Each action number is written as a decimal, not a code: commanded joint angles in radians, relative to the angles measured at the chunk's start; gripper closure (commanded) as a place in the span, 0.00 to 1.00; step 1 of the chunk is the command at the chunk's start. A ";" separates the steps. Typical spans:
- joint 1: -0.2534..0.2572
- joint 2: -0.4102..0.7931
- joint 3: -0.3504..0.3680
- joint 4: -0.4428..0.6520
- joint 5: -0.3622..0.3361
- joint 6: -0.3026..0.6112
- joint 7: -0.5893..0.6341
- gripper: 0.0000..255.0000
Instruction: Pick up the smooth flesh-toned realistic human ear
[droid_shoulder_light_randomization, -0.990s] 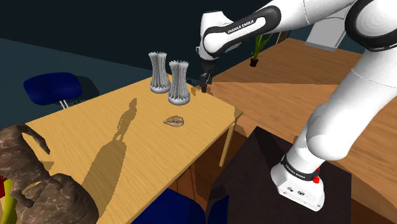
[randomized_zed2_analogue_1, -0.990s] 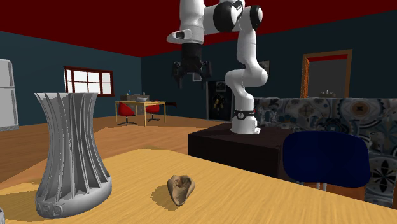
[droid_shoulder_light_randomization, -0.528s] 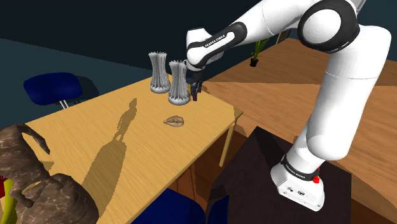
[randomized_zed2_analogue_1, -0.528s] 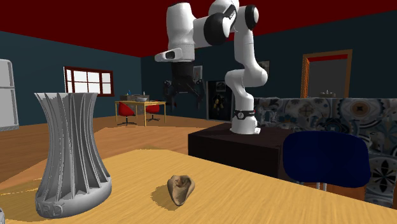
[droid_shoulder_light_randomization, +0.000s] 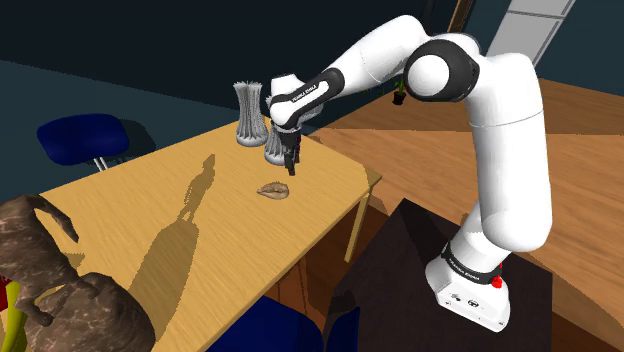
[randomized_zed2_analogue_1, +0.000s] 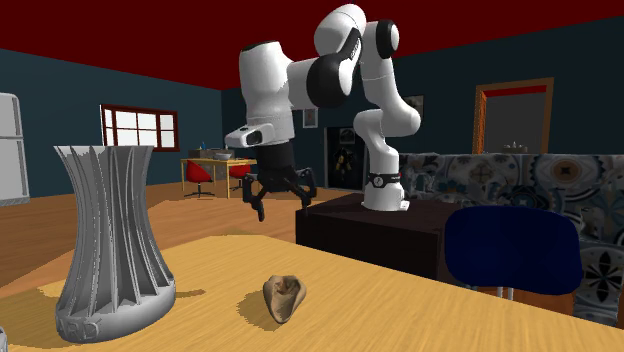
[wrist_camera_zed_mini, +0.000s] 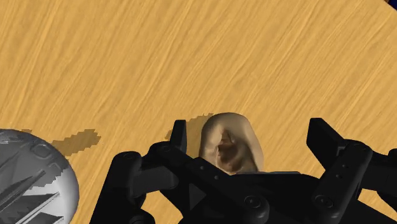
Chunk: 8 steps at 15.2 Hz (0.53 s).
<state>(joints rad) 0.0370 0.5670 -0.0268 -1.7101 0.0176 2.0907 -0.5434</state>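
The flesh-toned ear (droid_shoulder_light_randomization: 273, 189) lies flat on the wooden table (droid_shoulder_light_randomization: 150, 210), near the edge closest to the stand. In the second exterior view the ear (randomized_zed2_analogue_1: 284, 297) sits to the right of the ribbed vase. My black gripper (droid_shoulder_light_randomization: 291, 160) hangs a short way above the table, just beyond the ear, pointing down. Its fingers (randomized_zed2_analogue_1: 258, 205) stand apart, so the gripper (randomized_zed2_analogue_1: 283, 196) is open and holds nothing. Through the wrist view the ear (wrist_camera_zed_mini: 230, 143) lies below the open gripper (wrist_camera_zed_mini: 250, 130), nearer one finger (wrist_camera_zed_mini: 178, 137) than the other.
Two grey ribbed vases (droid_shoulder_light_randomization: 248, 115) stand close behind the gripper; one vase (randomized_zed2_analogue_1: 110, 245) (wrist_camera_zed_mini: 32, 172) is near the ear. A brown animal figure (droid_shoulder_light_randomization: 60, 290) fills the table's near corner. Blue chairs (droid_shoulder_light_randomization: 85, 138) (randomized_zed2_analogue_1: 510, 245) stand beside the table.
The arm has swung from over the table's far corner toward the ear and come down; the gripper now hangs lower, in front of the nearer vase, still open.
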 joint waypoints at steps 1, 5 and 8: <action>0.003 0.078 0.011 0.070 0.000 -0.014 -0.020 0.00; 0.007 0.249 0.030 0.243 -0.006 -0.060 -0.060 0.00; 0.010 0.308 0.034 0.299 -0.008 -0.069 -0.071 0.00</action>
<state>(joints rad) 0.0468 0.8589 0.0064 -1.4225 0.0101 2.0202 -0.6107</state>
